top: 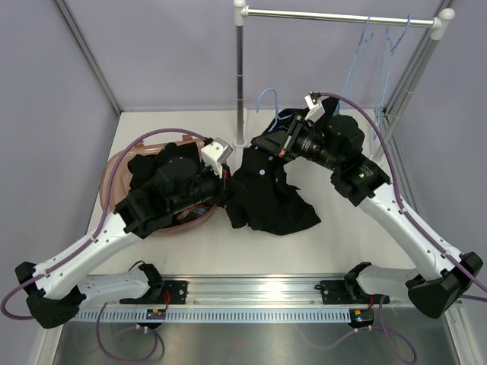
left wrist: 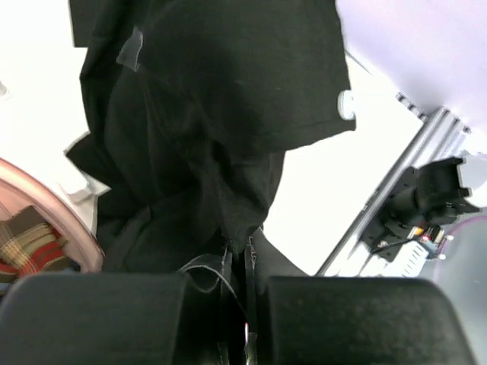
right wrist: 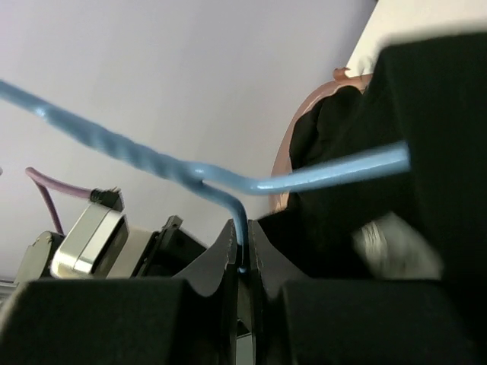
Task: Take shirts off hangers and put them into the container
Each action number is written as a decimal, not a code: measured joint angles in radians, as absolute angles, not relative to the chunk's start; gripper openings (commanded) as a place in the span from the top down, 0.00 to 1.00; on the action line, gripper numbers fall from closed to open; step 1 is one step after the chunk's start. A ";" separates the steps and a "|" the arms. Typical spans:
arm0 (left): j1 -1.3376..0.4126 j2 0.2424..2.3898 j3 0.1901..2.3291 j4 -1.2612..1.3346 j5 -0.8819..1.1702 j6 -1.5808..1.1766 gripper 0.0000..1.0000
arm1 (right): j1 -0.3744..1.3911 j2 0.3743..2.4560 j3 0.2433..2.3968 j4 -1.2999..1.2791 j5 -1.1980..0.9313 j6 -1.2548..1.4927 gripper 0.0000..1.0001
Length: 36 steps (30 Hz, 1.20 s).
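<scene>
The left gripper (left wrist: 242,262) pinches a black shirt (left wrist: 221,114) — right gripper (right wrist: 243,245) clamps hanger (right wrist: 319,176).

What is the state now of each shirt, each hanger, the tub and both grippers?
loose black shirt: crumpled outside the tub, edge pinched.
other black shirt: lying in the tub.
plaid shirt: in the tub.
tub: holds two shirts.
two hangers: bare, hooked on the rail.
third hanger: off the rail, gripped.
left gripper: shut on the loose black shirt.
right gripper: shut on the third hanger.
</scene>
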<state>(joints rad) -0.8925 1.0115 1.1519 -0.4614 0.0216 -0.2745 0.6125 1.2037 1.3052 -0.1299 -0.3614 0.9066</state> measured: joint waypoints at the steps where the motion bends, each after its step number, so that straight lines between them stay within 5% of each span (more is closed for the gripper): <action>1: -0.902 1.011 1.152 -0.460 0.022 -0.269 1.00 | 0.612 1.200 1.305 -0.136 -0.361 0.903 0.73; 2: -0.909 1.011 1.152 -0.461 0.019 -0.271 1.00 | 0.613 1.196 1.305 -0.146 -0.362 0.900 0.54; 5: -0.904 1.011 1.151 -0.492 -0.032 -0.297 1.00 | 0.622 1.155 1.305 -0.203 -0.392 0.871 0.30; 8: -0.888 1.006 1.151 -0.540 -0.073 -0.326 1.00 | 0.638 1.066 1.305 -0.287 -0.431 0.813 0.15; 11: -0.887 0.987 1.151 -0.579 -0.083 -0.342 1.00 | 0.642 0.972 1.306 -0.378 -0.456 0.747 0.11; 14: -0.887 0.962 1.155 -0.616 -0.078 -0.352 1.00 | 0.643 0.871 1.304 -0.471 -0.464 0.675 0.11; 19: -0.889 0.934 1.170 -0.656 -0.027 -0.378 1.00 | 0.643 0.788 1.339 -0.618 -0.447 0.551 0.26; 27: -0.916 0.920 1.172 -0.683 0.076 -0.427 1.00 | 0.644 0.960 1.431 -0.699 -0.401 0.393 0.41; 36: -0.919 0.909 1.172 -0.721 0.150 -0.455 1.00 | 0.646 1.187 1.558 -0.726 -0.299 0.286 0.46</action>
<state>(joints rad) -0.9192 0.9089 1.1721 -0.7208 0.1497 -0.4545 0.6460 1.1870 1.5581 -0.7258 -0.2989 0.2859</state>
